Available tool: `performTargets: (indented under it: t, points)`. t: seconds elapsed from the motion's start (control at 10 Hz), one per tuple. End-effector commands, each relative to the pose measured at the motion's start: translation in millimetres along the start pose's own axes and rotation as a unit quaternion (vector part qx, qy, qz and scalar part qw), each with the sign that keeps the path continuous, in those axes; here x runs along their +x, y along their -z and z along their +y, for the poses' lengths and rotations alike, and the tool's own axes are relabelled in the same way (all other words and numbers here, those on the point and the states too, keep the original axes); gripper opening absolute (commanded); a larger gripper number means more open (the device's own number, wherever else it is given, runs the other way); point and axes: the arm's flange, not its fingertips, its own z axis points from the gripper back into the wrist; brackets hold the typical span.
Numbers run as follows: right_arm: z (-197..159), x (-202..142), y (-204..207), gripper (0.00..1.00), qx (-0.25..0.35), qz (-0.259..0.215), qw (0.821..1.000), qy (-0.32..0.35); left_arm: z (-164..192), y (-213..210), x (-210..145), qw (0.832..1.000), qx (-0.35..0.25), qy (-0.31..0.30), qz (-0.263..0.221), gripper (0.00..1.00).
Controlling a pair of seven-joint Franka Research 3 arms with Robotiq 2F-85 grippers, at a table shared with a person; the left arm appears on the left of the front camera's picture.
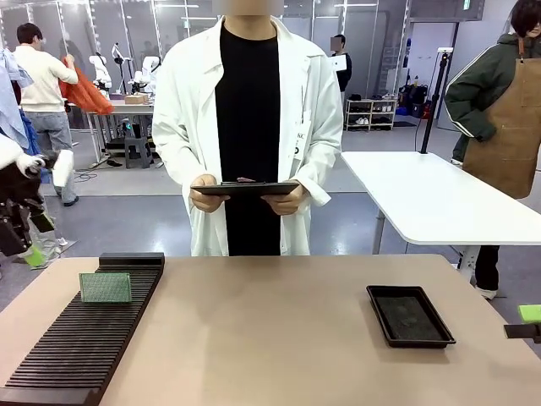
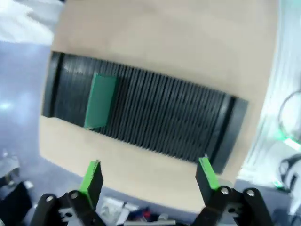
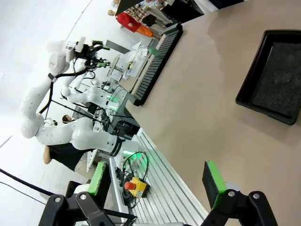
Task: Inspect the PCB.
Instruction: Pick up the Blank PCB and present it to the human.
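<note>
Grey floor (image 1: pixel 110 222), white side table (image 1: pixel 439 203)

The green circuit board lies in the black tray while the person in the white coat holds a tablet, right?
No. The front view shows the PCB standing in the slotted black rack at the table's left, not in the tray. The person does hold a tablet.

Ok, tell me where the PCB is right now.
The PCB stands upright in the black slotted rack, on the left in the front view, near the rack's far end.
</note>
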Motion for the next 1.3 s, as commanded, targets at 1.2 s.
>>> performTargets:
  t: [1.2]
  points:
    - [14.3, -46.9, -44.6, 1.00, 0.035, -0.018, 0.996, 0.075, 153.2, 142.3, 10.9, 0.977, -0.133, 0.154, 0.062, 1.00]
